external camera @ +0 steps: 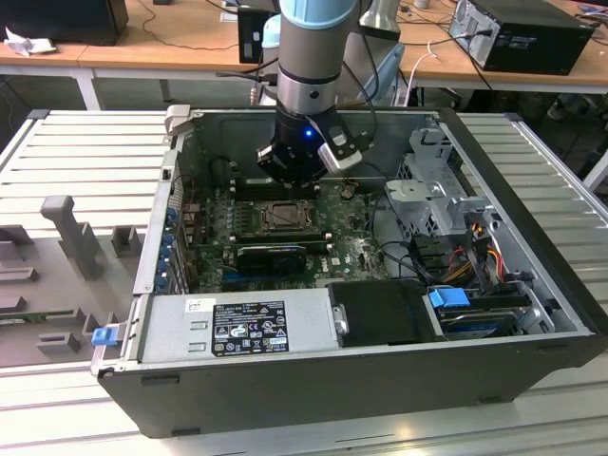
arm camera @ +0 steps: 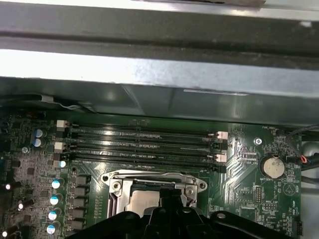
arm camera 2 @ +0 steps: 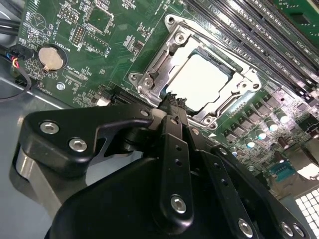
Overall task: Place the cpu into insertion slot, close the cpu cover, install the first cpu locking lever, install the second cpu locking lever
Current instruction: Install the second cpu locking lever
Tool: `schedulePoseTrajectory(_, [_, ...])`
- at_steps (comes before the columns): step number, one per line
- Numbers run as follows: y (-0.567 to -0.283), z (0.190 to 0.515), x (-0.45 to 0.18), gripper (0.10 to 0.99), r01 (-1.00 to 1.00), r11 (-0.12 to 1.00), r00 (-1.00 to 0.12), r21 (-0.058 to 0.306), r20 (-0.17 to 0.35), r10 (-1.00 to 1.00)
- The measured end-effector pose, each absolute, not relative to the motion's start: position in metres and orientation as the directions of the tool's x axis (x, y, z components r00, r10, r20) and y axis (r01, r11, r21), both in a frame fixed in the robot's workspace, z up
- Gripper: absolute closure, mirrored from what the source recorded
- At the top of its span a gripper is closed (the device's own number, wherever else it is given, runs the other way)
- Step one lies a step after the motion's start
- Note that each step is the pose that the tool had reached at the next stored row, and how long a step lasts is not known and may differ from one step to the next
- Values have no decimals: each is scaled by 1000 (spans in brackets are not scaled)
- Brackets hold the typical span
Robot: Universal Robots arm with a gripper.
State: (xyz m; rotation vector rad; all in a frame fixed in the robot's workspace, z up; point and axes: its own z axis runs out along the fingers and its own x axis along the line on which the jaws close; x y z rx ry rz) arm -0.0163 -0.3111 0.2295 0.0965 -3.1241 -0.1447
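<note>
The cpu [arm camera 2: 199, 82] lies flat in the insertion slot [external camera: 285, 217] on the green board, its pale face up. The silvery cpu cover [arm camera 2: 152, 69] lies down around it, framing the chip. I cannot tell the locking levers apart from the metal frame. My gripper [arm camera 2: 172, 99] hangs just above the socket's edge, its black fingers shut together with nothing between them. In the exterior view the gripper [external camera: 290, 180] stands over the socket inside the open case. In the first wrist view the cover [arm camera: 149, 178] lies just beyond the gripper [arm camera: 167, 198].
Long black memory slots [arm camera: 144, 144] run beside the socket, with the case wall [arm camera: 149, 79] behind them. A coin battery [arm camera 2: 52, 57] sits on the board. A black card [external camera: 271, 256], the power supply [external camera: 237, 328], a drive cage [external camera: 437, 190] and loose cables [external camera: 475, 247] crowd the case.
</note>
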Motion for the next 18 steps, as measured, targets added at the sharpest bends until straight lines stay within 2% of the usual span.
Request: schedulePoseTrajectory(18, [-324, 233, -16, 980, -61, 994, -998, 93, 10, -62])
